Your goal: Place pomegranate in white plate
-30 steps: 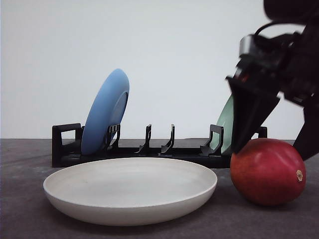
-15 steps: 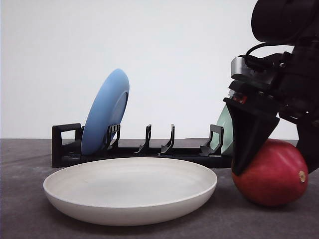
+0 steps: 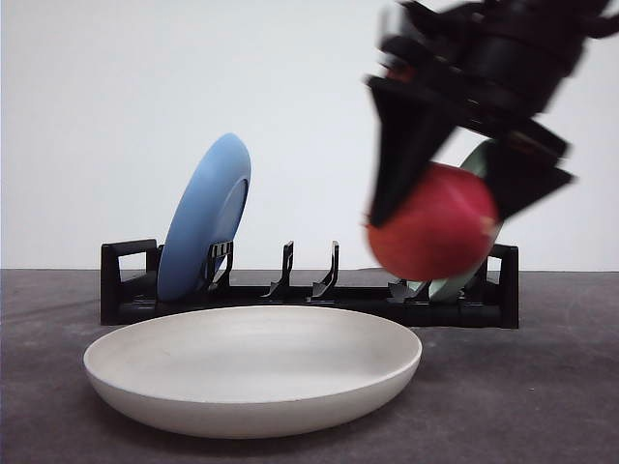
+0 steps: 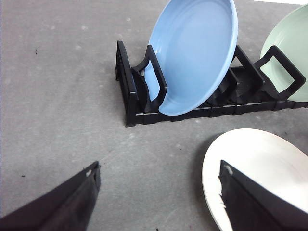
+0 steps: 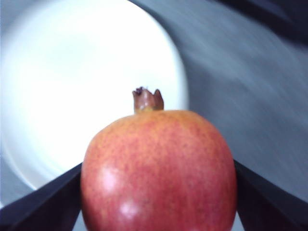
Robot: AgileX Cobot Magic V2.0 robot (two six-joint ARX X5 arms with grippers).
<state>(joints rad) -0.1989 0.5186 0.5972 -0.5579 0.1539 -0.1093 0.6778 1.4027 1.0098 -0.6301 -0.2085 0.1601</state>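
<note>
The right gripper (image 3: 440, 198) is clamped on the pomegranate (image 3: 433, 222) and holds it in the air, above the table (image 3: 542, 387) and a little to the right of the white plate (image 3: 253, 367). One black finger presses on each side of the red fruit, and the picture is blurred there. In the right wrist view the pomegranate (image 5: 159, 168) sits between the two fingers with its small brown crown pointing away from the camera, and the white plate (image 5: 72, 91) lies below and beyond it. Behind the plate stands a black dish rack (image 3: 309, 290); a blue plate (image 3: 205, 217) leans upright in its left slots and a pale green plate (image 3: 479, 164) stands at its right end, partly hidden by the fruit. In the left wrist view the left gripper (image 4: 156, 202) has its fingers wide apart and holds nothing, close to the white plate's edge (image 4: 211, 168).
</note>
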